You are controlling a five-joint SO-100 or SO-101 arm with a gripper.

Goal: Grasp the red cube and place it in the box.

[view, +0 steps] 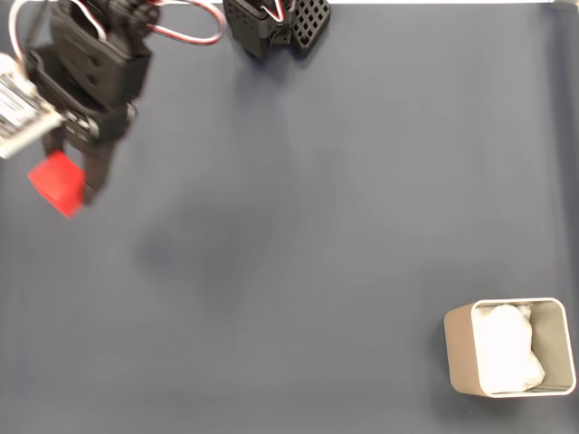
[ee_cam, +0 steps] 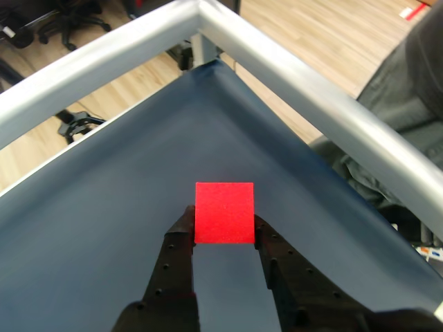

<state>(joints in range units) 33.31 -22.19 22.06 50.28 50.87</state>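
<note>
The red cube (ee_cam: 223, 212) sits between the two black fingers (ee_cam: 176, 256) of the gripper (ee_cam: 223, 232), and in the wrist view we see each finger pressed against one side face of the cube, so the claw is closed on it. In the fixed view we find the red cube (view: 56, 183) near the left edge of the picture, beside the black finger (view: 96, 172) that reaches down from the arm (view: 90, 72); whether the cube rests on the surface or is lifted off it, we cannot tell. The dark blue table cover (view: 308, 226) spreads wide and bare between the cube and the box (view: 460, 348), which stands well apart in the lower right corner of the fixed view. In the wrist view we note that the cube lies close to a corner of the table, where two silver metal rails (ee_cam: 311, 90) meet beyond the edge of the cover (ee_cam: 118, 207); wooden floor (ee_cam: 332, 28) shows outside them. The box is beige with rounded corners and thin walls, open at the top, and we see crumpled white paper (view: 508, 357) inside it, covering most of its bottom. At the top edge of the fixed view stands the arm's black base (view: 271, 23), with red and white cables (view: 185, 27) looping beside it.
</note>
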